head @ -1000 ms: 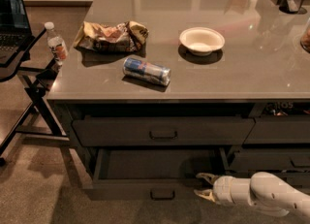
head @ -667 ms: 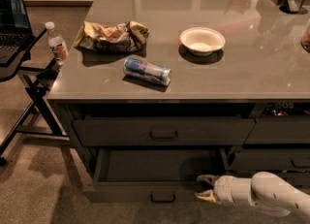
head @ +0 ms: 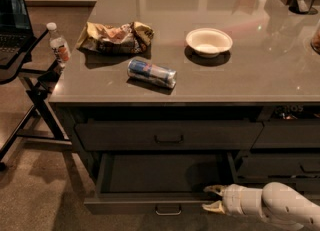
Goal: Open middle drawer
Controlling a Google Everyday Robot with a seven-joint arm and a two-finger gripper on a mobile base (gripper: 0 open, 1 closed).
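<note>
Compared with a second ago, the middle drawer [head: 160, 175] has come a shade further out of the cabinet, and the gripper [head: 212, 198] has come the same small way toward the camera with it. Nothing on the tabletop [head: 260, 75] has shifted.

At the far left a laptop [head: 11, 10] sits on a black stand. A water bottle [head: 59, 44] stands upright by the tabletop's left edge. On the tabletop, left to right, are a crumpled chip bag [head: 115, 37], a drink can [head: 151, 72] lying on its side just in front of it, and a white bowl [head: 209, 41] standing apart to the right.

Below the tabletop's front edge the upper drawer [head: 120, 136] is shut. The middle drawer is under it, pulled out and showing its dark inside. Its long axis runs left to right, parallel to the tabletop's front edge, and its flat front faces the camera, with the small pull [head: 168, 209] at the centre.

The gripper is at the right end of that front, reaching in from the lower right on its white arm [head: 280, 205]. Its two fingers are spread apart — one over the drawer's inside, one in front of the panel — with the front's rim between them. Whether they press on the rim cannot be told.
</note>
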